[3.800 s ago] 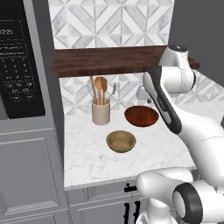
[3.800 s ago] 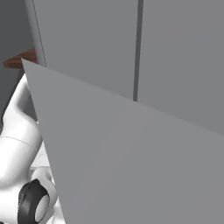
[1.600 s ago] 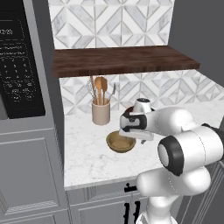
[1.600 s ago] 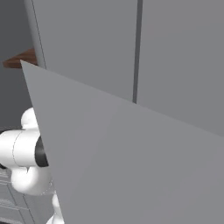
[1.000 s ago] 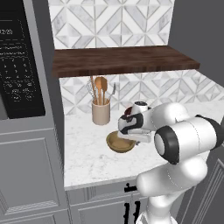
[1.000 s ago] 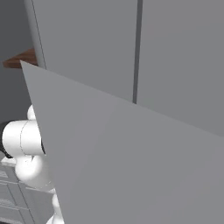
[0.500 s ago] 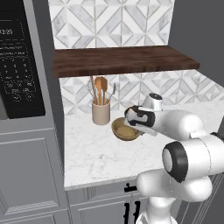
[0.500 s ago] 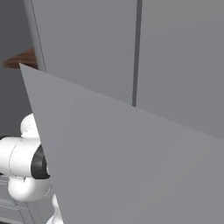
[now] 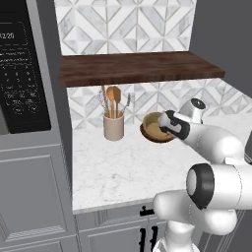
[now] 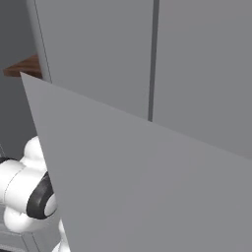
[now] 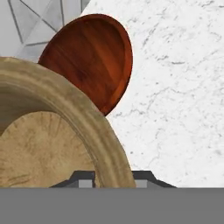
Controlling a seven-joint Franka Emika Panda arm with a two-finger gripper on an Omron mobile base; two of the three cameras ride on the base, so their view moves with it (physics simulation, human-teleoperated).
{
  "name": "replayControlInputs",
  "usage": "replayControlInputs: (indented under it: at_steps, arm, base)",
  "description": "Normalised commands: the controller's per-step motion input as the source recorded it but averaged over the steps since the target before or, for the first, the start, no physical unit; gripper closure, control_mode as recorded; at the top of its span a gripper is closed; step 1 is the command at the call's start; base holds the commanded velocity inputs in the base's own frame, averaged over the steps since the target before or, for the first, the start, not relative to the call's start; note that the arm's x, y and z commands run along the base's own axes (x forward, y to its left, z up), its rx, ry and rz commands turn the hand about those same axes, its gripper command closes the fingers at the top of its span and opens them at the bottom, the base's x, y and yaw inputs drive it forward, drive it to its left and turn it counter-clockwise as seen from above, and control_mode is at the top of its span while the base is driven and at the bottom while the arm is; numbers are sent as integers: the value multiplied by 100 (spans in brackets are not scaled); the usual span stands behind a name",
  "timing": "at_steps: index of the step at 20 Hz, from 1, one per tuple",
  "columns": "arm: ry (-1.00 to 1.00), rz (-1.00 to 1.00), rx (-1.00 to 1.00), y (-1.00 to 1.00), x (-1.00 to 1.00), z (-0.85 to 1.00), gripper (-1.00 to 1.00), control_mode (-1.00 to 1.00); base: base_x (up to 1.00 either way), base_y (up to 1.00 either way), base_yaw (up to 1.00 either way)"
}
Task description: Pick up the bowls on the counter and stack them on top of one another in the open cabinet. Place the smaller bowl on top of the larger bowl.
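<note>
Two bowls, one now off the counter (image 9: pixel 123 162): the smaller bowl (image 9: pixel 155 126), which sat low on the marble a second ago, is up in the gripper (image 9: pixel 166 128) and tipped toward me, hanging over the larger bowl (image 9: pixel 156 138). Hand view confirms the hold — tan rim (image 11: pixel 98 131) runs down between the two dark tips at the bottom edge, fingers closed onto the bowl wall, one inside and one outside as far as I can make out.

Larger reddish-brown bowl (image 11: pixel 94 57) lies on the marble near the tiled wall, not yet moved. I read this as the right order for a finished stack: small one lifted first means it can be set down inside the big one.

Open cabinet (image 9: pixel 140 66), the dark shelf board, is directly above and looks bare from here.

Surroundings: cream utensil holder (image 9: pixel 113 127) with wooden spoons just left of the bowls, close enough to mind on any leftward swing. Microwave (image 9: pixel 22 74) far left, well apart. Right base view blocked by a grey cabinet door (image 10: pixel 147 182)
</note>
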Motion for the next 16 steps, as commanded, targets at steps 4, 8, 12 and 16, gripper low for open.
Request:
replayControlInputs:
  at_steps: [4,8,12,16]
  arm:
    - [-2,-26,0,-43,64,4,100,-100]
    - [1,0,0,-16,52,-11,100,-100]
    - [2,0,0,-17,50,-27,100,-100]
    - [3,-1,0,-17,53,-34,100,-100]
  base:
    - [0,0,0]
    - [0,0,0]
    - [0,0,0]
    - [0,0,0]
